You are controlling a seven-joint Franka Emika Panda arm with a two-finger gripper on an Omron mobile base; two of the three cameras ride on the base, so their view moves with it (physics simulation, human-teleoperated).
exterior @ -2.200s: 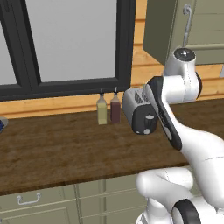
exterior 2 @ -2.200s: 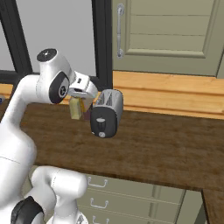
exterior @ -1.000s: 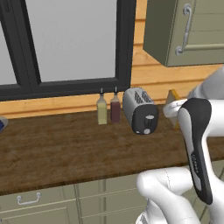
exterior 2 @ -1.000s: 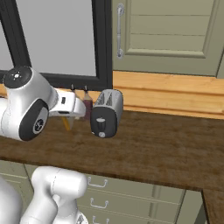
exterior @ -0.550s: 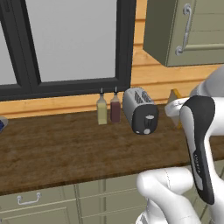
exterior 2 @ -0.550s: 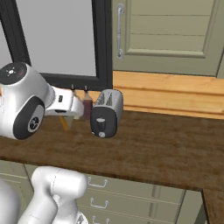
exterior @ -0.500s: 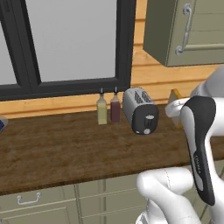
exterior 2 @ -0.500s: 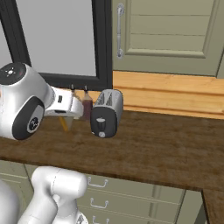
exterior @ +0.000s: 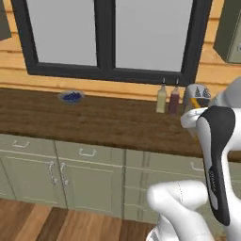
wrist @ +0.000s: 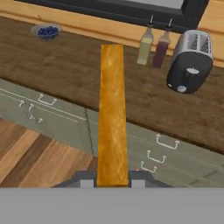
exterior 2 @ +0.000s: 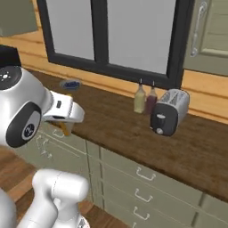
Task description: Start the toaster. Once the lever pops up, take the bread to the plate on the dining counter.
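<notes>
The dark wood counter (wrist: 65, 70) spans the hand view, the toaster (wrist: 190, 61) stands on it at two o'clock beside two bottles (wrist: 153, 43), a small blue bowl (wrist: 47, 31) sits at eleven o'clock, and the gripper (wrist: 112, 181) clamps the golden-brown bread (wrist: 112, 118) edge-on at centre.

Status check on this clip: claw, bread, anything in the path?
Claw shut on the bread, slice seen edge-on, toasted golden. Toaster behind on the wood counter, beside two bottles. Plate not in sight; nothing blocking the arm.
</notes>
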